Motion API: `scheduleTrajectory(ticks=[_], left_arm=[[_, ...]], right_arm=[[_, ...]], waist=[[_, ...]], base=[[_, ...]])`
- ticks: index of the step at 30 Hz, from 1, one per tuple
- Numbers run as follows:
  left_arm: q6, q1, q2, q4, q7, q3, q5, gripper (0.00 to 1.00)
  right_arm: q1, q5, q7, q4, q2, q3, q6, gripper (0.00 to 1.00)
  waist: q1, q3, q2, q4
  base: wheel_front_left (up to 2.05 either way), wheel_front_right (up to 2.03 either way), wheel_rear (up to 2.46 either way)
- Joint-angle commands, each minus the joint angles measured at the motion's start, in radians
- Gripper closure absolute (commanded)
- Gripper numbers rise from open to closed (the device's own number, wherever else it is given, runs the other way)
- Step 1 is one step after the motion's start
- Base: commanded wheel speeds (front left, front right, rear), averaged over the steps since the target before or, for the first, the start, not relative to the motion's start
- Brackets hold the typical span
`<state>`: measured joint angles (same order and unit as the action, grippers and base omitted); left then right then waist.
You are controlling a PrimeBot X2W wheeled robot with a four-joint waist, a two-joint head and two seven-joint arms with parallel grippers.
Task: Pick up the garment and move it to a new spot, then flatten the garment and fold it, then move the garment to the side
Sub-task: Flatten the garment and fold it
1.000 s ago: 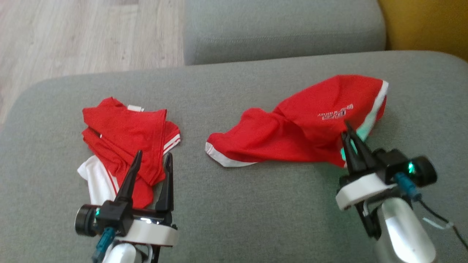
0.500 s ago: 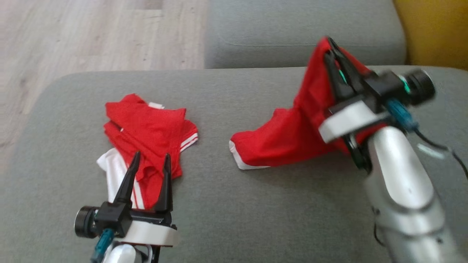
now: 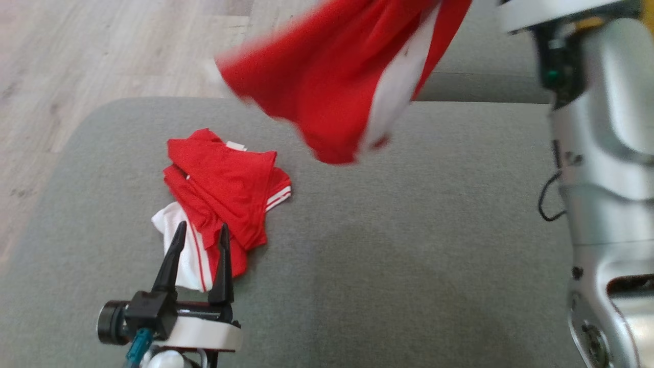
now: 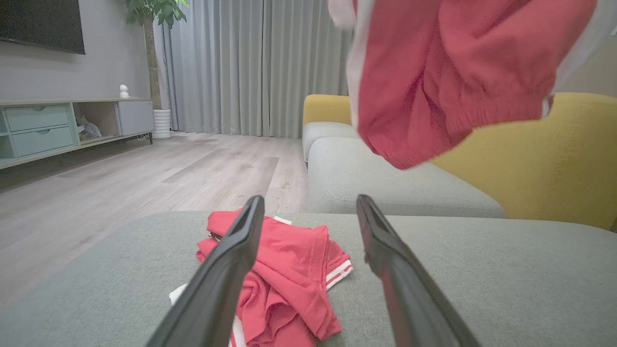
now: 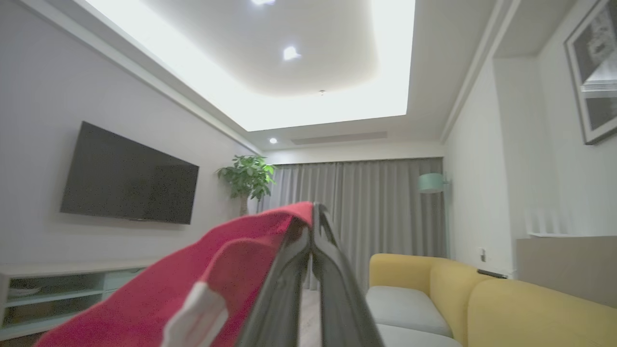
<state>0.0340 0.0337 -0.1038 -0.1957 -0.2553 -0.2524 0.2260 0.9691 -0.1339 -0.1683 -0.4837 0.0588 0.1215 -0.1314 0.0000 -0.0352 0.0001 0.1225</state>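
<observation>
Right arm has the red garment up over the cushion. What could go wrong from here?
1. The right gripper pinches only an edge of the red garment near its fingertips, and the cloth looks blurred, as if swinging; it might slip out.
2. The garment hangs close to the crumpled red and white pile; lowered there, the two could tangle.
3. The open left gripper points over that pile and could snag it if it moves.
</observation>
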Motion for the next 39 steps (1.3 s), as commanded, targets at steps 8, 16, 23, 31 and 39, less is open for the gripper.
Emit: scheduleTrajectory(ticks=[8,16,23,31,39], left_arm=[[-0.015,0.047,0.007,0.050,-0.006,0.045,-0.027,0.00],[-0.030,0.077,0.014,0.042,-0.006,0.038,-0.040,0.00],[-0.036,0.080,0.020,0.038,-0.006,0.045,-0.045,0.00],[-0.032,0.057,0.032,0.054,-0.006,0.053,-0.042,0.00],[-0.036,0.040,0.038,0.055,-0.006,0.058,-0.047,0.00]], right_arm=[[-0.242,0.103,0.132,-0.189,0.027,-0.272,0.001,1.00],[-0.338,0.307,0.127,-0.289,0.038,-0.532,0.001,0.00],[-0.314,0.329,-0.023,-0.245,-0.004,-0.496,0.001,0.00],[-0.535,0.083,-0.091,-0.013,-0.008,-0.173,0.001,0.00],[-0.813,-0.010,-0.093,0.230,-0.008,-0.057,0.001,0.00]], waist=[[0.0000,0.053,-0.0001,-0.060],[0.0000,0.089,-0.0001,-0.073],[0.0000,0.072,-0.0001,-0.097],[0.0000,0.035,-0.0001,-0.147],[0.0000,0.031,-0.0001,-0.177]], base=[[0.00,0.00,0.00],[0.00,0.00,0.00],[0.00,0.00,0.00],[0.00,0.00,0.00],[0.00,0.00,0.00]])
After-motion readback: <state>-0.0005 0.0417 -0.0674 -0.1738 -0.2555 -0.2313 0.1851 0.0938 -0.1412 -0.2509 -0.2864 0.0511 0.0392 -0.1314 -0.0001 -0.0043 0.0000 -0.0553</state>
